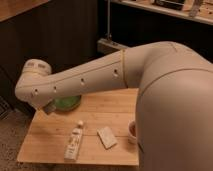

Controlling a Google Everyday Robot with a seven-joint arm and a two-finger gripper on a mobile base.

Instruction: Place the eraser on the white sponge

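The white sponge (107, 137) is a thin flat off-white pad lying on the wooden table (115, 107), just right of a white labelled bottle (74, 142). My gripper (48, 107) hangs under the arm's bent wrist at the table's back left corner, beside a green bowl (67, 103), far left of the sponge. The eraser does not show; I cannot tell whether the gripper holds it. My big cream arm (100, 75) crosses the view above the table.
A small cup (132, 131) stands at the table's right edge, next to the sponge and partly behind my arm's body. A dark wall and a shelf are behind the table. The floor is speckled at the left.
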